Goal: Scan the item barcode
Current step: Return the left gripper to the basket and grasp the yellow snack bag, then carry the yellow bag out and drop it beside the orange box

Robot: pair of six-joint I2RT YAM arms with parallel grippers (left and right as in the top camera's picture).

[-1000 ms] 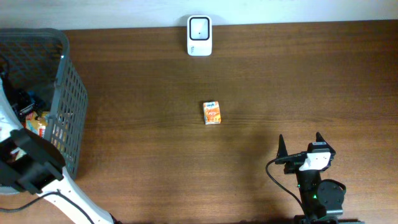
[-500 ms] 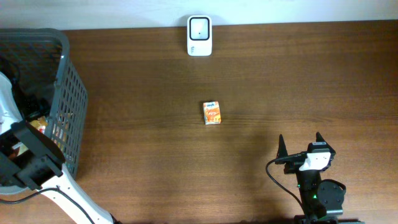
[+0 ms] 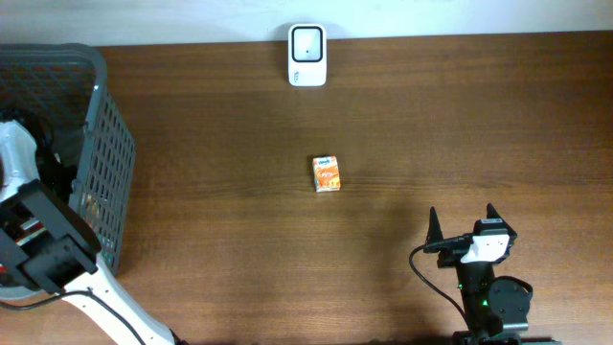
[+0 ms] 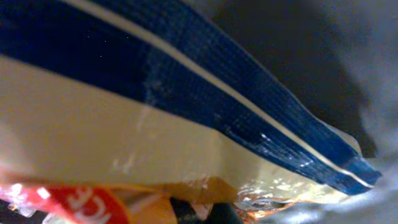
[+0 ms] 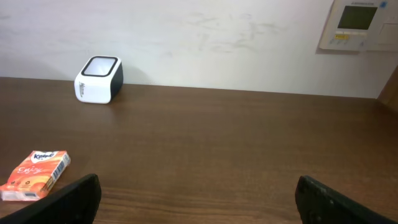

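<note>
Overhead: straight down. R wrist: low, facing fwd, shares scanner [image 5: 98, 79] ahead of R gripper [image 5: 198, 185] w/ overhead. L wrist: pressed vs packet [image 4: 124, 124].

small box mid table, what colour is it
The small box is orange with white; best in right wrist view.

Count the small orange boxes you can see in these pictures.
1. The orange box lies near the middle of the table, in front of the white scanner. More may be hidden inside the grey basket at the left, where the left arm blocks the view.
</note>
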